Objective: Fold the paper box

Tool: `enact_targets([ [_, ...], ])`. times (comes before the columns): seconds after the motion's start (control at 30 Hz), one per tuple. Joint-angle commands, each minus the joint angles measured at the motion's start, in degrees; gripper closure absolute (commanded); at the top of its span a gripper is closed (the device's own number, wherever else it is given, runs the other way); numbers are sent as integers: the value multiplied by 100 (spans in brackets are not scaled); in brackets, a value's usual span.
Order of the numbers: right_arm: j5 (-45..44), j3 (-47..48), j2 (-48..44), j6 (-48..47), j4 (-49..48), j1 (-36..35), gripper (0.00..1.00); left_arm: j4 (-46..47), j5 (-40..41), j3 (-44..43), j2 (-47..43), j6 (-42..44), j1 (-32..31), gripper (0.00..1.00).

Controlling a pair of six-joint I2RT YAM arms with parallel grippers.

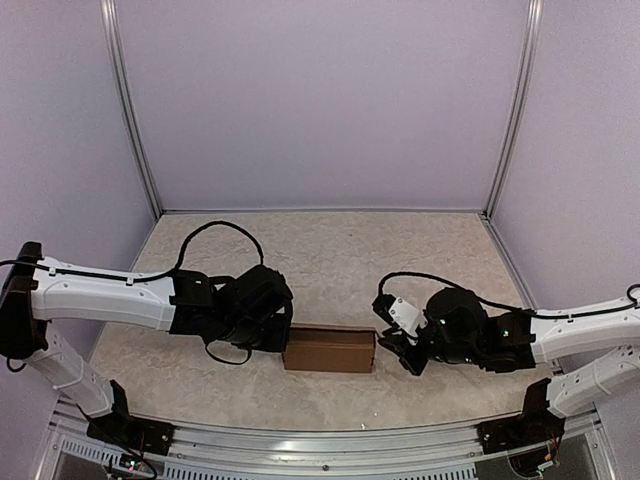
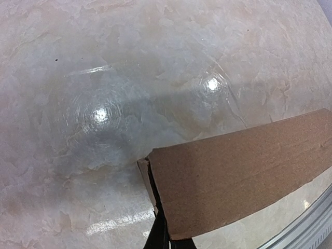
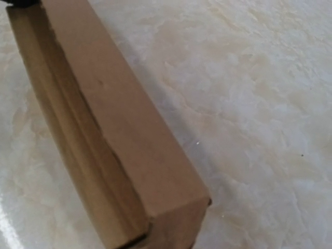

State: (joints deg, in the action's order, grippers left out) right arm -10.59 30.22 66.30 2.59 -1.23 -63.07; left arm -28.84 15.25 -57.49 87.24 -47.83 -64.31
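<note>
**A:** The paper box (image 1: pixel 329 348) is seen lying on the worktop (image 1: pixel 350 250), near the front edge, between the two arms. It is already formed into an oblong; no flat sheet is shown.

**B:** Agreed. Its long axis is laid left to right, one end turned to each arm, its open side up. In the right wrist view a wide opening along the long side can be made out.

**A:** So the step in hand is judged to be a late one: the box still open, the left pincer at one end and the right nearing the other.

**B:** The left pincer (image 1: pixel 283 335) is closed, its tips set at the left end of the box. Whether a flap is nipped between them cannot be told.

**A:** And the right pincer (image 1: pixel 388 340)?

**B:** It is placed just beside the right end. It is slightly parted; whether it is touching the box cannot be told.

**A:** What is called for next?

**B:** Probably pressure along the long axis from both ends, with the box kept square so that it is not skewed or slid across the smooth worktop.
</note>
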Motion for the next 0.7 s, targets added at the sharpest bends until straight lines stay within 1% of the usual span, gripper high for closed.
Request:
enact_targets([
  [0.0, -186, 172, 108, -22, -50, -79, 83, -428, -279, 177, 267, -85, 38, 100],
  [0.07, -220, 196, 140, -31, -30, -87, 83, -434, -277, 177, 254, -71, 44, 100],
  [0.3, -264, 243, 164, -49, 49, -144, 73, -447, -273, 168, 245, -63, 64, 100],
  [0.57, -384, 289, 151, -70, 199, -175, 73, -397, -331, 129, 270, -25, 100, 100],
  [0.67, -518, 266, 153, -69, 188, -167, 75, -422, -328, 116, 251, -9, 98, 100],
])
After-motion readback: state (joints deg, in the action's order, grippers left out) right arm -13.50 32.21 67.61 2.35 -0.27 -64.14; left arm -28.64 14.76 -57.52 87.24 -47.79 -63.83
